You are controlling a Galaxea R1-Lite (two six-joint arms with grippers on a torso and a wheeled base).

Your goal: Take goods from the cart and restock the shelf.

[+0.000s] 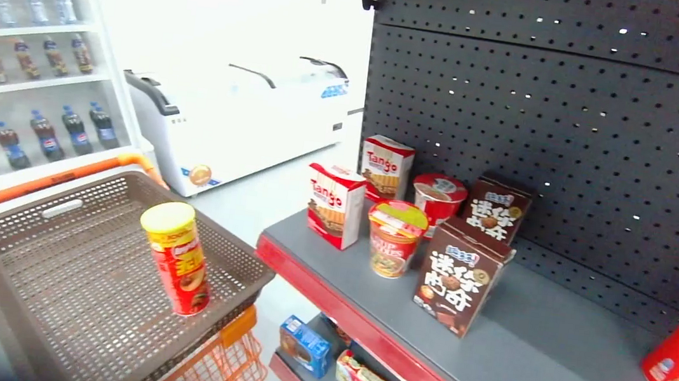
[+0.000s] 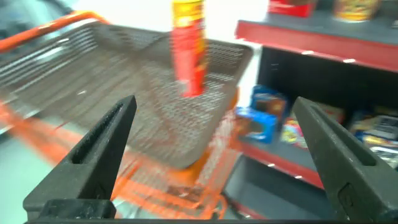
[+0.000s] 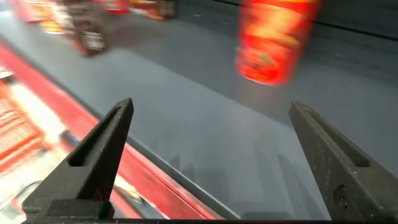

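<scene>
Fingers apart, the left gripper [image 2: 214, 102] faces the cart's [image 1: 66, 287] upright can [image 1: 176, 256] at 8 o'clock, apparently for pickup; the right gripper [image 3: 211, 104], likewise spread, hovers over the shelf [image 1: 518, 364].

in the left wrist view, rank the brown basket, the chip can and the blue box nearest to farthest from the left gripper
1. Brown basket, spreading just ahead of the open left gripper.
2. Chip can, upright in the basket, toward its shelf-side rim.
3. Blue box, beyond the basket on the lower shelf.

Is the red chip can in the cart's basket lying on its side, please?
No, the chip can stands upright inside the brown basket.
</scene>
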